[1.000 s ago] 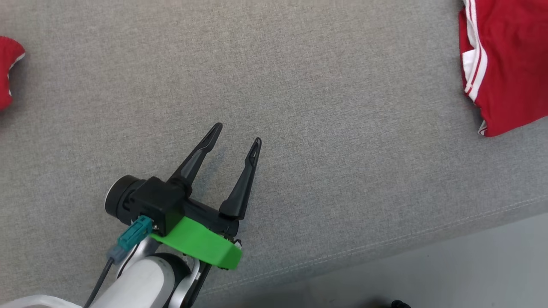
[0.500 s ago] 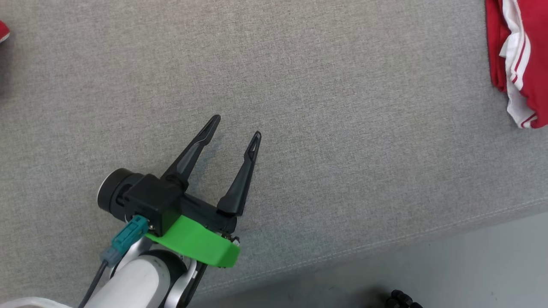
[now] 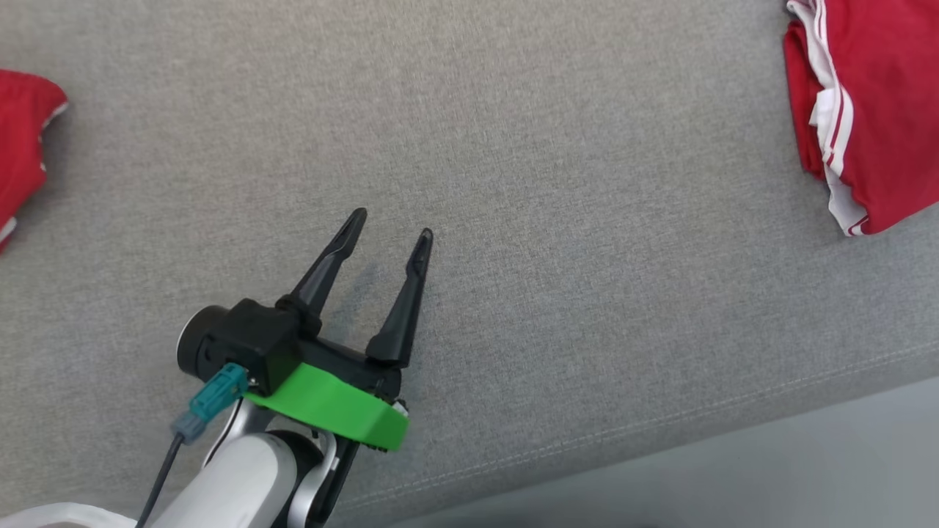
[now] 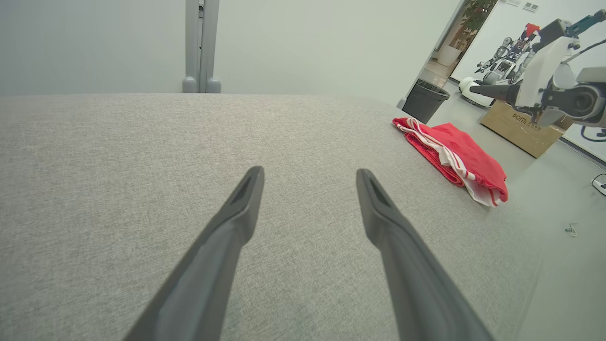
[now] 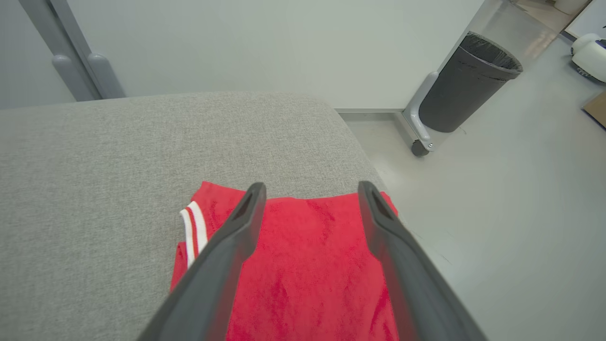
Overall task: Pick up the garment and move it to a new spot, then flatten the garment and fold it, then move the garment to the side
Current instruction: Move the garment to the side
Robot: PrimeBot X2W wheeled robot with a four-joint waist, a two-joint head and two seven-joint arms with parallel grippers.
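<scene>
The head view has shifted, showing more of the crumpled red cloth (image 3: pixel 22 147) left of the left claw (image 3: pixel 391 226). That claw hangs with fingers apart over the grey fabric-covered desk (image 3: pixel 587 293) with nothing in the way. The folded red garment with white stripes (image 5: pixel 303 265) lies far to its right, under the right claw (image 5: pixel 310 189), whose fingers are also spread.

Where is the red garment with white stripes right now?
The red garment lies at the head view's upper right, by the right edge of the grey surface, under the open right hand.
</scene>
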